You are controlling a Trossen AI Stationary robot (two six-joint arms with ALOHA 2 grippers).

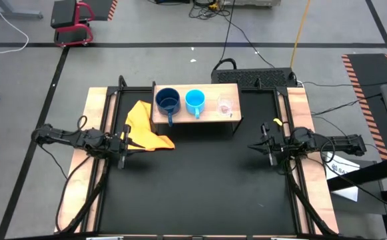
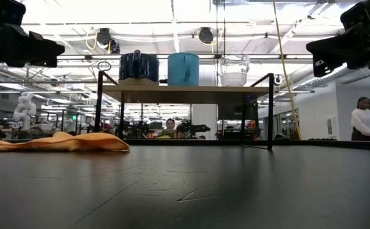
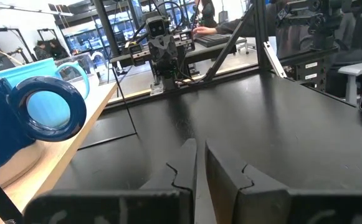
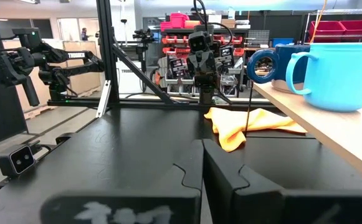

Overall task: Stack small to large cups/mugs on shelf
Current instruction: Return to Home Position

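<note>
Three cups stand in a row on the light-wood shelf [image 1: 196,115] at the table's far side: the dark blue mug [image 1: 168,101] on the left, the light blue mug [image 1: 194,101] in the middle, the clear glass cup [image 1: 225,105] on the right. Each rests on its base, also in the low view [image 2: 139,66] [image 2: 183,69] [image 2: 234,70]. My left gripper [image 1: 125,141] is shut and empty at the table's left edge. My right gripper [image 1: 263,144] is shut and empty at the right edge. Neither touches anything.
A yellow-orange cloth [image 1: 145,127] lies crumpled on the black tabletop left of the shelf, just beyond my left gripper. Wooden side rails [image 1: 97,133] run along both table sides. The black tabletop [image 1: 200,180] spreads between the arms and the near edge. A person [image 2: 365,121] stands in the room beyond.
</note>
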